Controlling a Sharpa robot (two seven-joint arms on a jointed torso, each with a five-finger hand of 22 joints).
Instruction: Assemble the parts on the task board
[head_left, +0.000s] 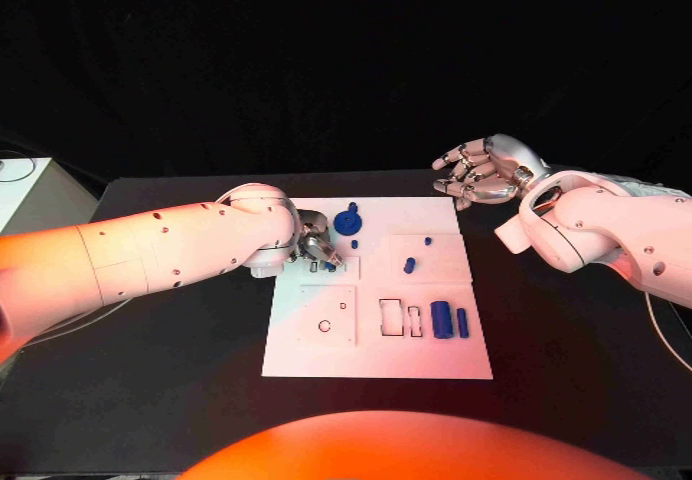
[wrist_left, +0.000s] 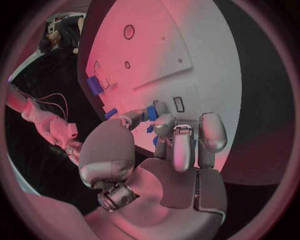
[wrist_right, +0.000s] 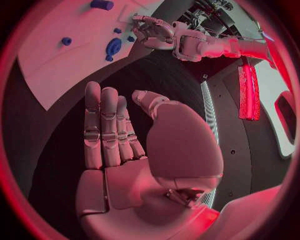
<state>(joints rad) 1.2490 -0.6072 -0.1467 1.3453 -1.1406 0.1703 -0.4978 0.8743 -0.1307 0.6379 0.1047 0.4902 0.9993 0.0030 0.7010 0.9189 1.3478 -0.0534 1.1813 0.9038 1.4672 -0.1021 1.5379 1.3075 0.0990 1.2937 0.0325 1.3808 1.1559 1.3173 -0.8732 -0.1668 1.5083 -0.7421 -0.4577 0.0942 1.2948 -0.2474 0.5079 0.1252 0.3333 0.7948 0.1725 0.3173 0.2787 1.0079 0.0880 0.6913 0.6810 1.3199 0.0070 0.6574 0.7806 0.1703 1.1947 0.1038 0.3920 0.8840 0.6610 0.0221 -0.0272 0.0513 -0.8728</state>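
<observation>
The left hand (head_left: 315, 246) pinches a small blue part (head_left: 333, 264) over the task board's (head_left: 378, 350) upper-left area in the head view. A round blue part (head_left: 348, 217) sits just beyond. The right hand (head_left: 483, 168), fingers spread and holding nothing, hovers above the desk (head_left: 577, 340) at upper right.

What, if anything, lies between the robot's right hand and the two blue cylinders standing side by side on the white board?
Nothing visible. The right hand hovers beyond the task board's far corner; only bare board and table separate it from the blue cylinders.
</observation>
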